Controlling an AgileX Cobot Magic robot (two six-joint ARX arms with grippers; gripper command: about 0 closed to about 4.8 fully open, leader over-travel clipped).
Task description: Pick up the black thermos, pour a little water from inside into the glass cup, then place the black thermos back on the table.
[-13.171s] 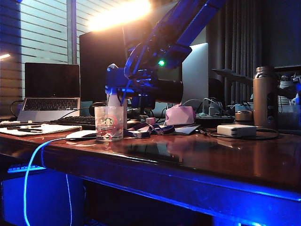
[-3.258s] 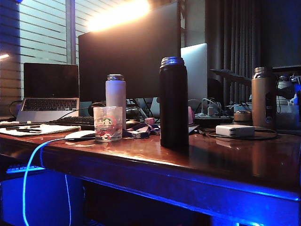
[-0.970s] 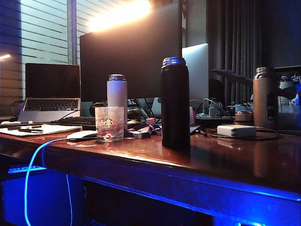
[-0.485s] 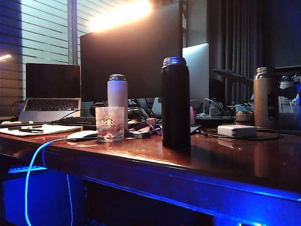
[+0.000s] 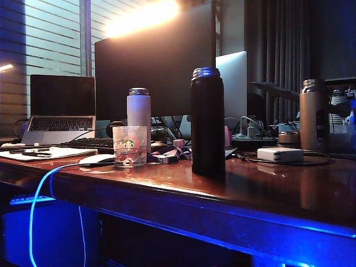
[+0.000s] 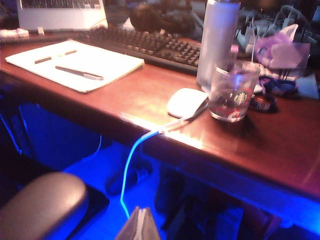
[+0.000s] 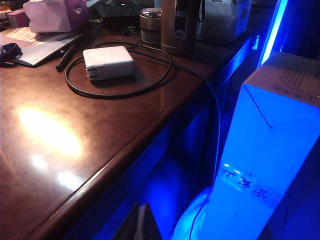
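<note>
With the black thermos point(image 5: 207, 119) upright at the centre of the exterior view on the table point(image 5: 267, 189), free of any grip, the job looks finished; the sensible course is to keep both arms clear of it. The left gripper point(image 6: 138, 225) and right gripper point(image 7: 141, 220) are held higher than the table top, jaws shut, holding nothing. The thermos is tall and matte black with a silver rim; the glass cup point(image 5: 129, 146) sits centre-left, apart from it.

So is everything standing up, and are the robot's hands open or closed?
black thermos: upright on the table, nothing holding it
glass cup: upright
white bottle: upright, capped
laptop: open, dark screen
left end effector: shut, empty
right end effector: shut, empty
</note>
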